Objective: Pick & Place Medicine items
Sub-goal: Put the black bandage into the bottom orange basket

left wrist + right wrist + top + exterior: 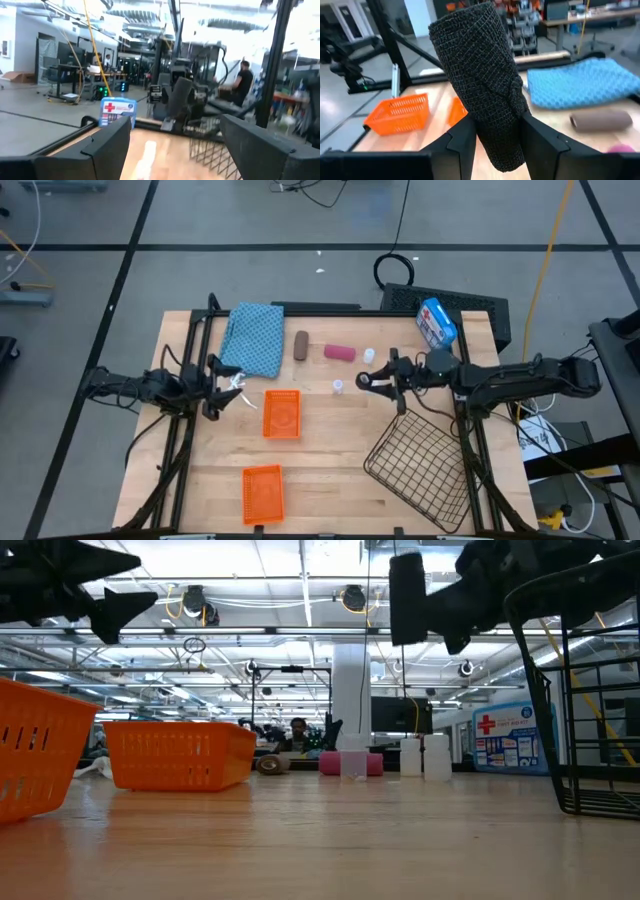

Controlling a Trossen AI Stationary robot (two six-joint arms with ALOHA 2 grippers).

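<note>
The right gripper [366, 379] hangs above the worktop toward its far right side, its jaws pinching the black mesh-wrapped cylinder [485, 80], which stands up between the fingers, just beside the black wire basket [420, 465] at the near right corner. The left gripper [222, 387] hovers near the left edge with its jaws spread wide and nothing between them. Along the far edge lie the brown cylinder [301, 345] and the pink cylinder [340, 353] beside the folded blue cloth [253, 338], with small white round vials [369, 356] toward the right gripper.
</note>
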